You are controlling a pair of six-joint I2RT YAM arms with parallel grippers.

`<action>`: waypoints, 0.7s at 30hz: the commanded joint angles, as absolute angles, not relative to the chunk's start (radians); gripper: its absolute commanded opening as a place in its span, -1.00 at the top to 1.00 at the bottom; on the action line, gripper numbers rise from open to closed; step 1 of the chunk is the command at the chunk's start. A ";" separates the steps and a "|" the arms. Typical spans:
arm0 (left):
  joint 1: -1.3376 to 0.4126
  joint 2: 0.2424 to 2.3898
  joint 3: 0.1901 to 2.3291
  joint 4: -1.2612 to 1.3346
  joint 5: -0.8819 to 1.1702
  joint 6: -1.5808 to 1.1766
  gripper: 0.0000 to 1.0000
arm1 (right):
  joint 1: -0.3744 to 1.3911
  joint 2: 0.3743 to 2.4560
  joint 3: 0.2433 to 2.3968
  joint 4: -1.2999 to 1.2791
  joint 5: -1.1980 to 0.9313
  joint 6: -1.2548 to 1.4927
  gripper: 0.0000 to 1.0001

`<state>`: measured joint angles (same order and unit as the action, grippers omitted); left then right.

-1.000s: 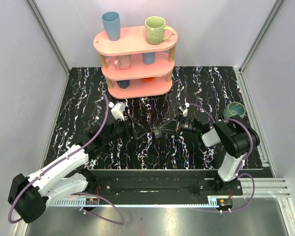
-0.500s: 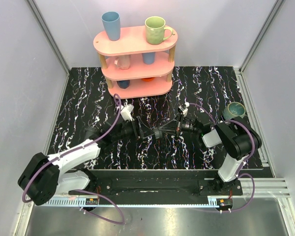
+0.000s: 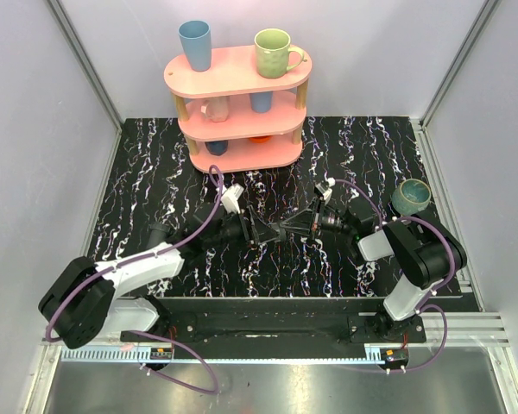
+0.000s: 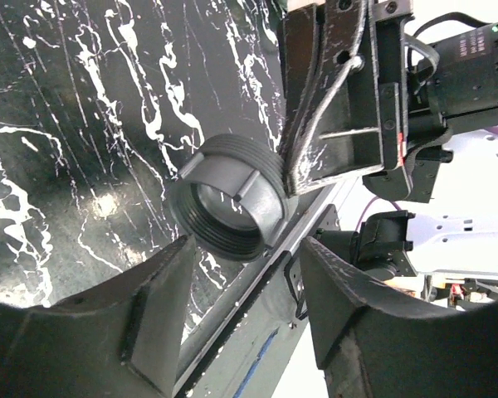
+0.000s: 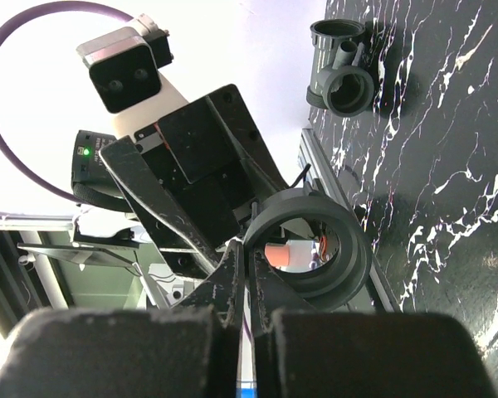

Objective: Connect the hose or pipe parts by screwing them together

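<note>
Top external view, nearest first. In front of the pink shelf (image 3: 242, 160), the right gripper (image 5: 247, 257) is clenched on the thin rim of a threaded collar (image 4: 228, 199). The left gripper (image 4: 247, 249) stands unclosed, jaws either side of the collar, touching nothing. The T-shaped fitting (image 5: 342, 70) lies on the table (image 3: 138, 172) before the shelf's left end. Risk: an off-centre squeeze may twist the collar free and drop it.

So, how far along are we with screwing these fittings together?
Nothing joined yet. The right tool is clamped on the threaded ring, held off the table; the left tool stands open around it. The T-shaped fitting lies apart on the table, so fetching it and threading remain.
</note>
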<state>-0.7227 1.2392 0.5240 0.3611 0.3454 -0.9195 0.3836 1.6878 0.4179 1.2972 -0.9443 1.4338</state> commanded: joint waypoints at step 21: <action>-0.713 1.292 0.774 -0.098 0.131 -0.772 1.00 | 0.376 1.671 0.371 1.494 -0.877 1.424 -0.71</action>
<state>-0.7296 1.3212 0.6765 0.1432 0.2890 -0.9070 0.3824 1.7027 0.3832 1.2991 -0.8997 1.4429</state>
